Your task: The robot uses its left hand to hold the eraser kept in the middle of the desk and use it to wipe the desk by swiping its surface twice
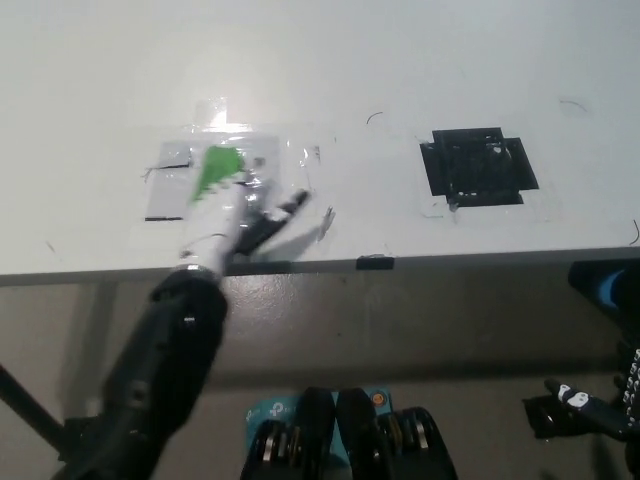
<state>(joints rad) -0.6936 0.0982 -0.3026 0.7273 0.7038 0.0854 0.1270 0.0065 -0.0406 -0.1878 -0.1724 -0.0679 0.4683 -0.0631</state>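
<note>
The green eraser point(214, 170) lies on the white desk point(400, 70), left of centre, on a patch of clear tape point(265, 150). My white left hand point(235, 212) reaches over the desk's front edge and is open on the eraser, its fingers laid over the near end and the thumb sticking out to the right. The hand is motion-blurred. My black right hand point(598, 410) rests low at the bottom right, below the desk, open and holding nothing; the picture edge cuts part of it off.
A square of black tape point(478, 165) is stuck on the desk right of centre. The desk's front edge point(450, 260) runs across the middle, with a small black tab point(375, 262) on it. A blue box point(268, 410) lies on the floor below.
</note>
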